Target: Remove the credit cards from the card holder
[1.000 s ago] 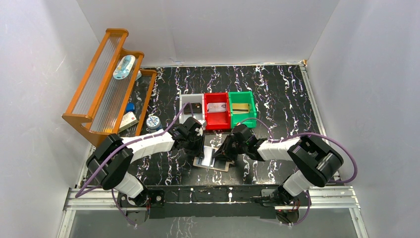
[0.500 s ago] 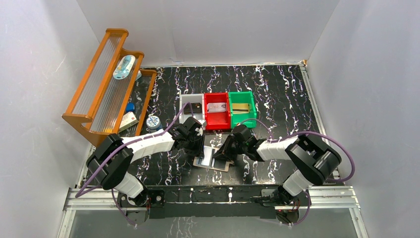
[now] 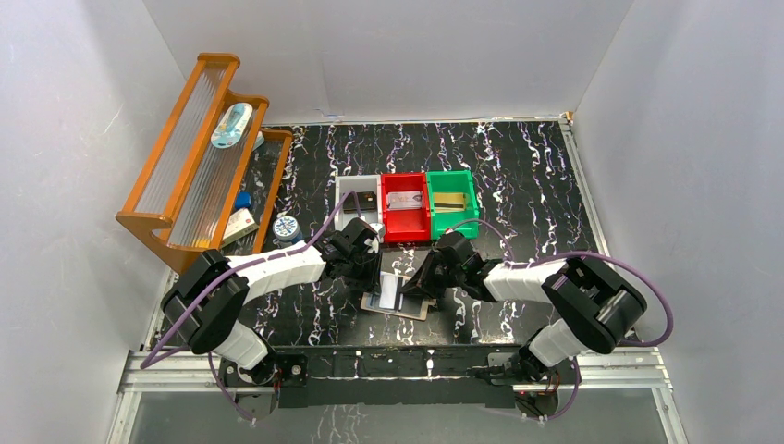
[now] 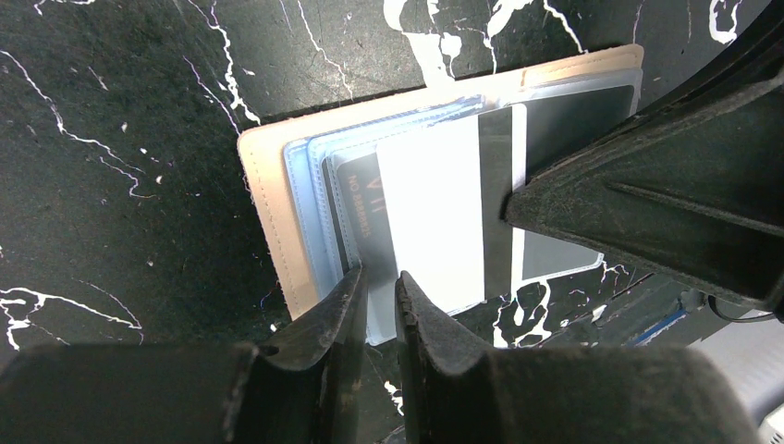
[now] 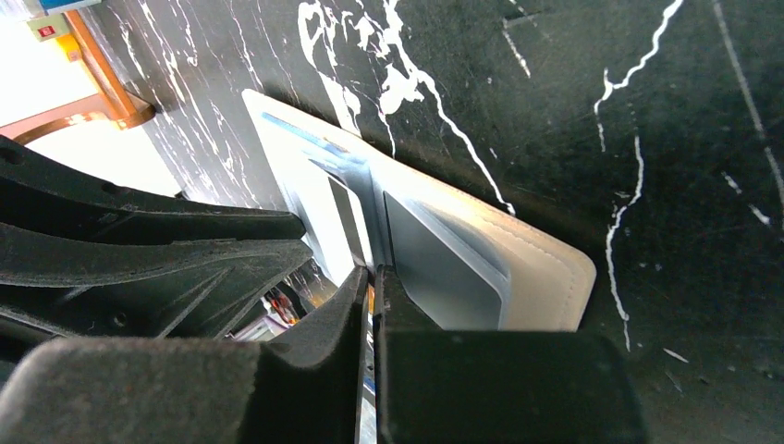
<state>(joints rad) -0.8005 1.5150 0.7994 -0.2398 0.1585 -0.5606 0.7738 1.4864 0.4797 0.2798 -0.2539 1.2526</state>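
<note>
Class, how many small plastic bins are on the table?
3, in a row behind the wallet: grey bin on the left, red bin in the middle, green bin on the right.

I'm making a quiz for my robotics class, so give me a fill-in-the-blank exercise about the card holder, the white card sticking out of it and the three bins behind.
1. The card holder lies ___ on the table, its pockets facing up.
2. The white card is pinched by the fingers of the ___ arm.
3. The middle bin of the three in the row is ___.

Missing words: open; right; red.
</note>
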